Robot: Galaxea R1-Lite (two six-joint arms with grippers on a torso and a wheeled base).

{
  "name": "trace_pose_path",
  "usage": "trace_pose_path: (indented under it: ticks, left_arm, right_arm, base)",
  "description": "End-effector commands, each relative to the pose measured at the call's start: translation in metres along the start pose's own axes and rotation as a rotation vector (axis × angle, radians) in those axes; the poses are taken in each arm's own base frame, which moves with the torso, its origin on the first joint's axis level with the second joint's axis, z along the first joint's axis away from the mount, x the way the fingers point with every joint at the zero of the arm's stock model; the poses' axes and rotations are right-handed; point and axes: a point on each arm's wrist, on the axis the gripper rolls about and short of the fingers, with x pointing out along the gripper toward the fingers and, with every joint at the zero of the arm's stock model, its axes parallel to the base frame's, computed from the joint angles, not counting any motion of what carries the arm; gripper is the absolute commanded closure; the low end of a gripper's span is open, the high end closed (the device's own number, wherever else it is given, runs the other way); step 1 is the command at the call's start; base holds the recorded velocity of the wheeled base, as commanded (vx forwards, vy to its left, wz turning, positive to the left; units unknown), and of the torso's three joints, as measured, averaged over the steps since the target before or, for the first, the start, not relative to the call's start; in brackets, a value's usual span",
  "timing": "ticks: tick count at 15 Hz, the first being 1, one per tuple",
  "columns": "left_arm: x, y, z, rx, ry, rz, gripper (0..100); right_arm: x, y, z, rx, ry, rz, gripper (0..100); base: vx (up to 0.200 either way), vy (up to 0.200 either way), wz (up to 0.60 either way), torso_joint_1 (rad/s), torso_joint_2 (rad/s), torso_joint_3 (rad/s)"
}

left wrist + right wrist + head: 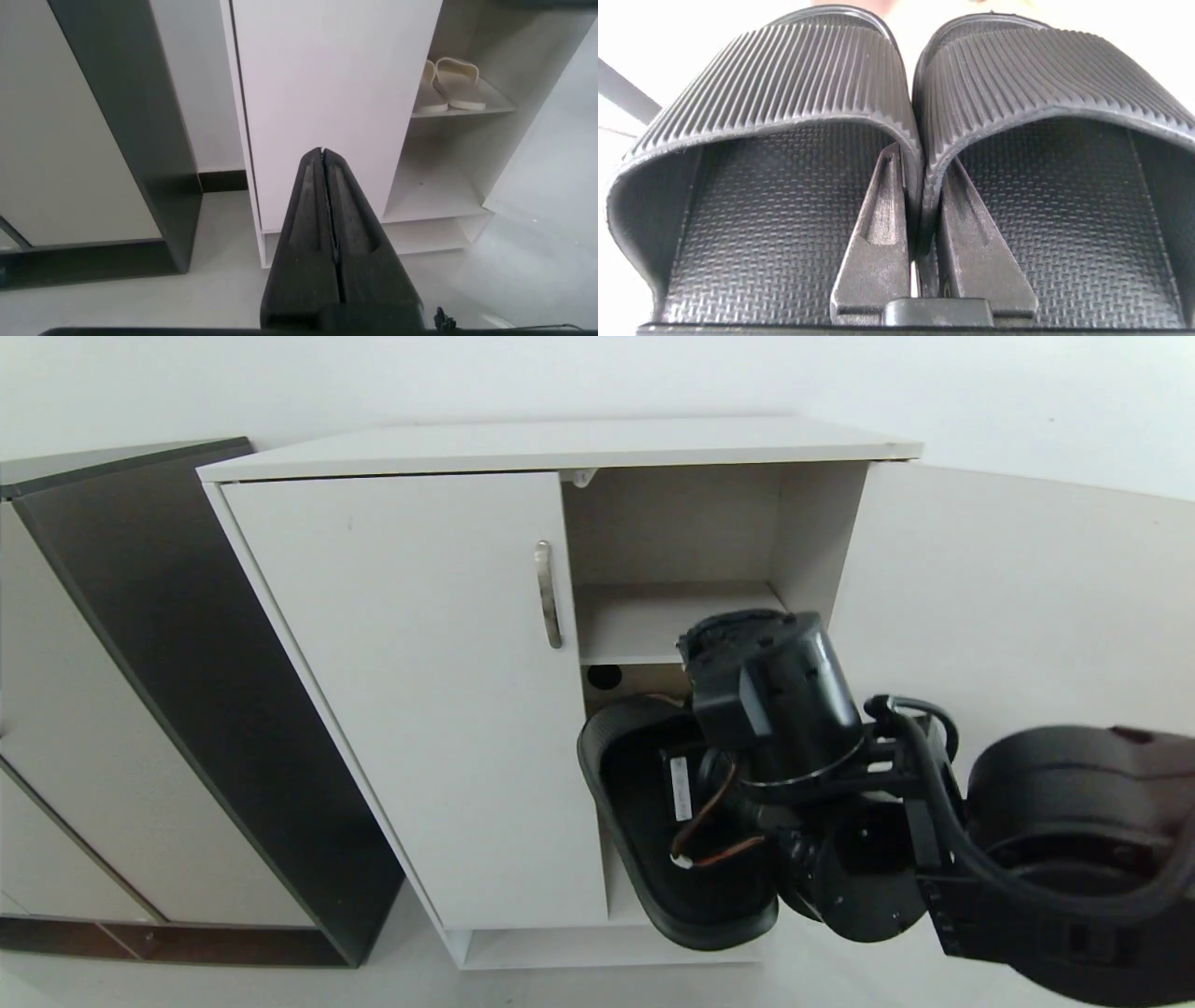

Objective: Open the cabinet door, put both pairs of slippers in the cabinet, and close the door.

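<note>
Right arm (794,700) blocks most of the black slippers (635,821) at the cabinet (560,443) opening, so can't tell how far inside they sit. Closed door (401,691) covers the cabinet's left half.

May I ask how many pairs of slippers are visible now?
2. The black pair is clamped in the right hand at the cabinet opening; the pale pair sits on a shelf inside.

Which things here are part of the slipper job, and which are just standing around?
Job: black slippers, clamped in the right gripper; beige slippers, already inside; white cabinet, right half open.
Bystanders: dark grey cabinet beside it; left gripper, shut and empty.
</note>
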Motion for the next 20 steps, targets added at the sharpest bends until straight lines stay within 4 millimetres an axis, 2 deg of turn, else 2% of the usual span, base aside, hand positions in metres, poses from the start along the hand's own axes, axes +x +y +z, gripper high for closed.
trace_pose_path:
  ticks: [1, 5, 7, 11, 20]
  left_arm:
    - [0.000, 0.000, 0.000, 0.000, 0.001, 0.001, 100]
    - [0.000, 0.000, 0.000, 0.000, 0.001, 0.001, 100]
    - [0.000, 0.000, 0.000, 0.000, 0.001, 0.001, 100]
    - [0.000, 0.000, 0.000, 0.000, 0.001, 0.001, 100]
    - [0.000, 0.000, 0.000, 0.002, 0.001, 0.001, 100]
  right_arm:
    - [-0.005, 0.026, 0.029, 0.085, -0.076, -0.107, 100]
    - [0.000, 0.027, 0.027, 0.069, -0.079, -0.138, 100]
    - [0.006, 0.020, 0.028, 0.075, -0.079, -0.164, 100]
    - [0.018, 0.011, 0.017, 0.077, -0.064, -0.202, 100]
    - [0.028, 0.006, 0.017, 0.077, -0.140, -0.194, 100]
  base:
    - [0.000, 0.000, 0.00, 0.000, 0.00, 0.000]
    - [0.000, 0.000, 0.00, 0.000, 0.00, 0.000]
    - [0.000, 0.000, 0.00, 0.000, 0.00, 0.000]
    - [0.000, 0.000, 0.00, 0.000, 0.00, 0.000]
    - [0.200, 0.000, 0.00, 0.003, 0.00, 0.005]
